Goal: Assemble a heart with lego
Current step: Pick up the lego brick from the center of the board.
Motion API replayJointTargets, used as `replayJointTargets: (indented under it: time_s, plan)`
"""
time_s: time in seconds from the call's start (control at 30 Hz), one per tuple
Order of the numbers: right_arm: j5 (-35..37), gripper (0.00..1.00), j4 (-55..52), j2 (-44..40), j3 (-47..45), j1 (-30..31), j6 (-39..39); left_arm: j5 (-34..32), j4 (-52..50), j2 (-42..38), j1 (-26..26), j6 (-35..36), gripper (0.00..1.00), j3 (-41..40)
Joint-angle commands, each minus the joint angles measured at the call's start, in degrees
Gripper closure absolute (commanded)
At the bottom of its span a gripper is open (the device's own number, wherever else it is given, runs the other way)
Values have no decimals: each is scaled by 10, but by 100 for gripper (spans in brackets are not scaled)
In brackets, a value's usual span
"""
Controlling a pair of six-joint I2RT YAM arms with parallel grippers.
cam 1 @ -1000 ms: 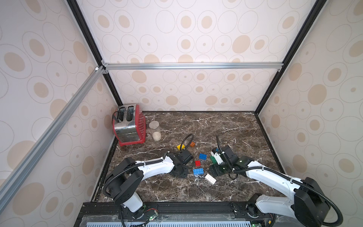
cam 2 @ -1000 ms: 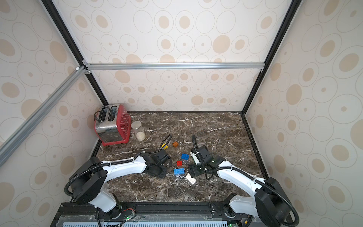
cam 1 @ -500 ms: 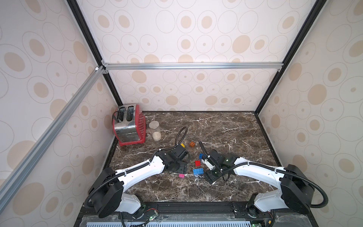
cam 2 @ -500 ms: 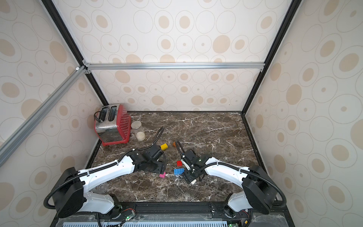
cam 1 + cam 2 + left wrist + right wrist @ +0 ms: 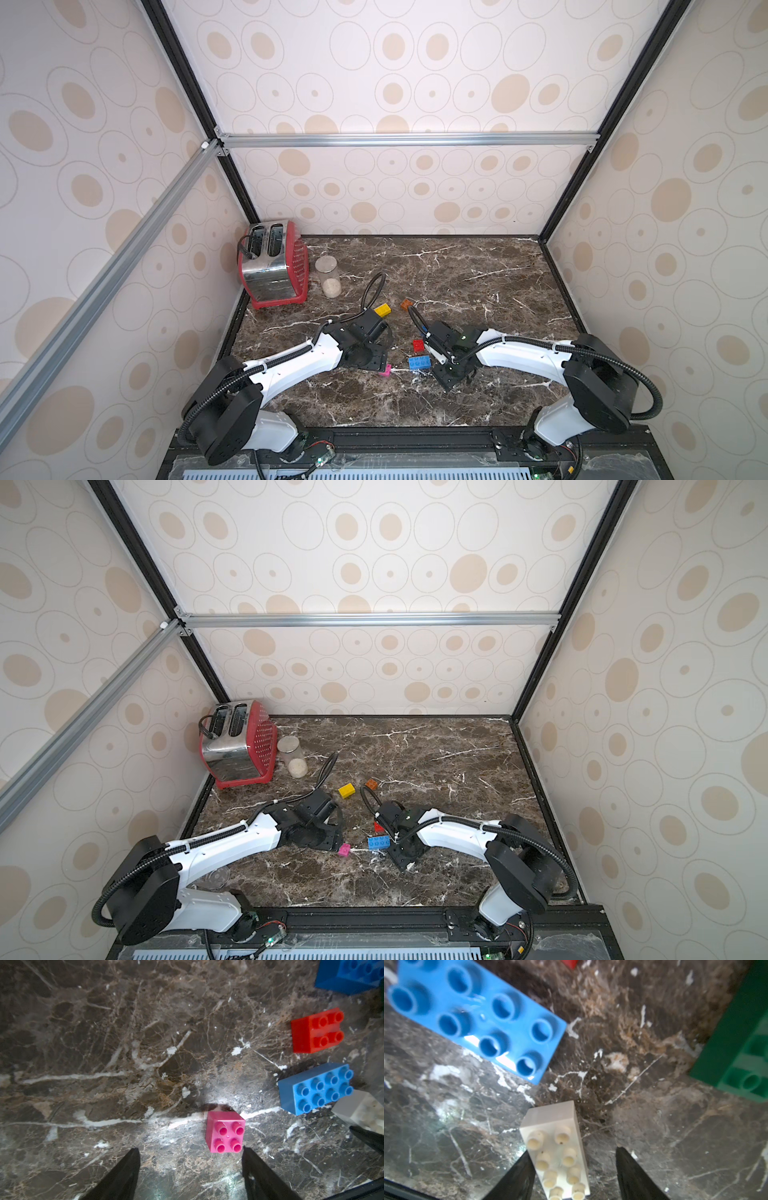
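Eight lego bricks (image 5: 419,362) lie loose on the desk (image 5: 457,270), two of them blue. The left jaws stand wide and empty beside the pink brick (image 5: 225,1134); the right jaws, partly open, straddle the white brick (image 5: 558,1153), one touching it.

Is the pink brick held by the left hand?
No, the pink brick sits on the table just ahead of the open left hand, not between its fingers.
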Motion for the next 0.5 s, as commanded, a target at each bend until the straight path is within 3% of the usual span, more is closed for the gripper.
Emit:
replayJointTargets:
  time_s: [0.0,0.47]
  plan:
    - [4,37,-17,13,17,6,-10,2,2,-1,3,4,23,-2]
    - [1,54,-52,47,48,20,-22,4,13,5,3,-6,23,-20]
